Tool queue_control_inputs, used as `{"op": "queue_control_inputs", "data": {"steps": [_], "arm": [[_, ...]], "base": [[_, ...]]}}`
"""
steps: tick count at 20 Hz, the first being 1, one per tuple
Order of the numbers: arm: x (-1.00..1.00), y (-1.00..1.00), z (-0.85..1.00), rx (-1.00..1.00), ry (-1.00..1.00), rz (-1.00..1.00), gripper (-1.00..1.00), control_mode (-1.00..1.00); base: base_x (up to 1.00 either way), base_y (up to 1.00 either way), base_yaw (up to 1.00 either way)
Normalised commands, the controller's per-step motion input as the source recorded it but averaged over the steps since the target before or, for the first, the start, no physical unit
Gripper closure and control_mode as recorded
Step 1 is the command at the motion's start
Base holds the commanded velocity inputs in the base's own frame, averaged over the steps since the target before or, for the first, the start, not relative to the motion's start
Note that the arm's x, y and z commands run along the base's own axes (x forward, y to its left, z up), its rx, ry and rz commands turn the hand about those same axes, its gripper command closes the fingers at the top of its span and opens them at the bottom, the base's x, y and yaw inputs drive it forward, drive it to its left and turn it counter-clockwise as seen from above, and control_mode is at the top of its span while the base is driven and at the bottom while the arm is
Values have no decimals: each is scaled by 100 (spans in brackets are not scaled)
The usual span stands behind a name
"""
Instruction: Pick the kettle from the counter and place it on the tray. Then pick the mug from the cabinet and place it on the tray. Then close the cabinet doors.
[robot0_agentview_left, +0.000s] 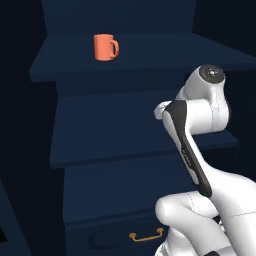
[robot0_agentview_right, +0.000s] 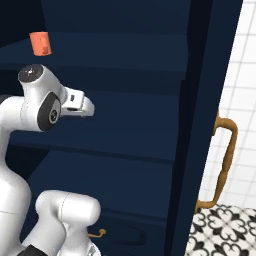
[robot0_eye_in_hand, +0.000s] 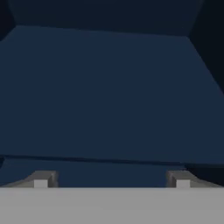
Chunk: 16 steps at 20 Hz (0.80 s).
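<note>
Mug, plain orange with its loop handle turned toward three o'clock in the left base view, stands upright on the upper shelf of the open navy cabinet, at about eleven o'clock from the arm's raised elbow. From the right base view the same mug sits at the far ten o'clock corner of the picture, above the arm's round joint cap, well apart from the hand. The white arm folds up in front of the lower shelves, its wrist reaching into the cabinet at the level of the middle shelf, below the shelf that bears the mug. In the hand view the gripper shows its two fingertips at five and seven o'clock, set wide apart with nothing between them, and ahead of them lies a bare dark blue shelf floor running back to the cabinet's rear wall. A drawer with a curved gold handle sits under the shelves at six o'clock in the left base view. One cabinet door stands swung open at three o'clock in the right base view, its long vertical gold handle on the outer face, with white wall tiles behind it and a patterned black-and-white floor at five o'clock.
</note>
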Motion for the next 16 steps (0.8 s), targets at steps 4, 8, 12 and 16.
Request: {"op": "queue_control_inputs", "data": {"steps": [4,8,12,16], "arm": [[-2,29,70,4,-30,9,-100,-100],[0,47,80,6,-18,10,-100,-100],[0,39,92,2,-15,11,-100,-100],[-8,35,89,0,-12,11,-100,-100]], "base": [[0,0,0],[0,0,0],[0,0,0],[0,0,0]]}}
